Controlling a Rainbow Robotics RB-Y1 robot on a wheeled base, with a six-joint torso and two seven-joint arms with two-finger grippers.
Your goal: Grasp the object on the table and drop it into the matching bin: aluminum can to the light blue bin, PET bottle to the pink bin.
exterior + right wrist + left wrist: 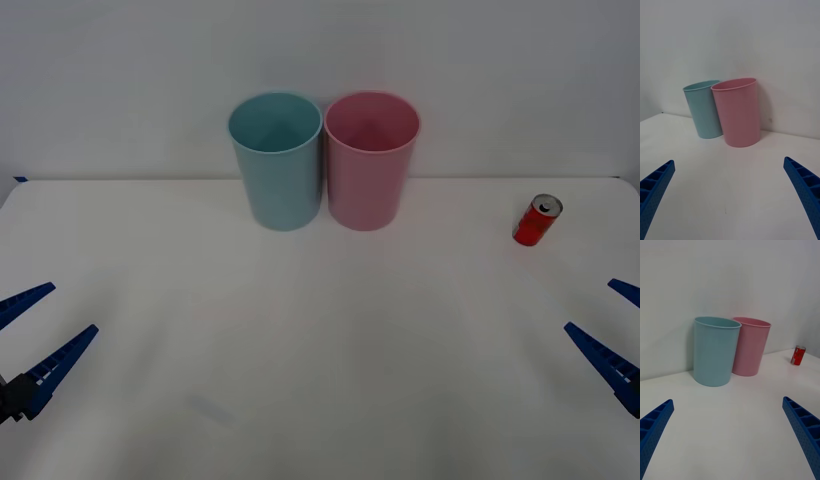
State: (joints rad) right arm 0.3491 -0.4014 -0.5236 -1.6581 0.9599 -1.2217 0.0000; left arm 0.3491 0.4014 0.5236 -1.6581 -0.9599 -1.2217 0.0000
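**Can Waits Far Right, Bins Side by Side**

Small red aluminum can [537, 220] upright on the white surface [320, 380], well right of the pink bin [371, 160] and light blue bin [276, 160], which stand touching. Right tool [615, 335] well above the table at the near right edge, fingers spread apart; left tool [35, 335] likewise apart at the near left. Best reached with the right: forward, straddling the can mid-height, closing squarely, then lifting clear for the blue bin.

Left gripper [28, 335]: blue fingers, long, tapered, ribbed with open cells, dotted texture, black mount at base. Right gripper [618, 322]: same blue ribbed taper.
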